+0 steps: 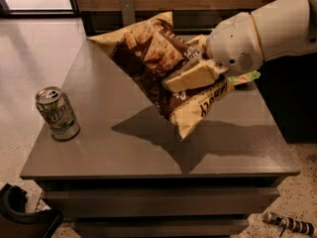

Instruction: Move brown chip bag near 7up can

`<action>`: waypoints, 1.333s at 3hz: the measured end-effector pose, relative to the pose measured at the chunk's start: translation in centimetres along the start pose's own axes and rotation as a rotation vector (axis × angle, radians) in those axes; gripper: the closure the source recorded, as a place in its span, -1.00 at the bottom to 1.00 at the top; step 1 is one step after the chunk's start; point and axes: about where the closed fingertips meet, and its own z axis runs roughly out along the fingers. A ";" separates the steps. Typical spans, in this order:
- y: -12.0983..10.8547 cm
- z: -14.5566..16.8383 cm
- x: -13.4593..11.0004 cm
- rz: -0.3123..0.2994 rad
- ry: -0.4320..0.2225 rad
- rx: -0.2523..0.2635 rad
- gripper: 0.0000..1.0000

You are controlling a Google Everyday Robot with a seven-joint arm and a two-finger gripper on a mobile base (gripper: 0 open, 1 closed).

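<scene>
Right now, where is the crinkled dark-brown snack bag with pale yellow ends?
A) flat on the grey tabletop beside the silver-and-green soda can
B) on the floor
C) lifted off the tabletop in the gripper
C: the gripper is shut on the brown chip bag, holding it above the grey table, its shadow beneath, apart from the 7up can at the left.

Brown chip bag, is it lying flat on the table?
No, the end effector holds the brown chip bag aloft above the table.
</scene>
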 end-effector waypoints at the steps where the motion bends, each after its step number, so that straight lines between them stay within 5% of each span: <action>1: 1.6 2.2 0.0 -0.025 0.041 -0.159 1.00; 2: 1.4 4.2 0.5 0.000 0.077 -0.252 1.00; 4: -0.7 9.2 2.3 0.104 0.197 -0.302 1.00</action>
